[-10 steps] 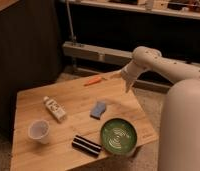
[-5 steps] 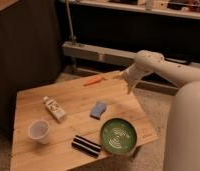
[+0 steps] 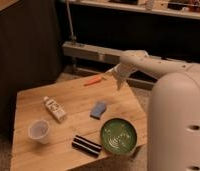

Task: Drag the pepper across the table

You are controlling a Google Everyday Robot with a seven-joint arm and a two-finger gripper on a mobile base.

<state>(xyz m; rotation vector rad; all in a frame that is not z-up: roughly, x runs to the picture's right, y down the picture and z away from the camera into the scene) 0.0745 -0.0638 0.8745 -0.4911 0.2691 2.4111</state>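
Orange pepper (image 3: 93,80) lies at the table's (image 3: 33,102) far edge, the gripper (image 3: 118,83) just right of it, its opening impossible to tell; a green bowl (image 3: 118,136) and clear cup (image 3: 39,131) stand nearer.

One camera looks down from high beyond the near right corner of the square light-wood plank table (image 3: 33,100), past my white rounded body (image 3: 178,125), fairly near. My gripper (image 3: 119,84) hangs at the table's far right corner.
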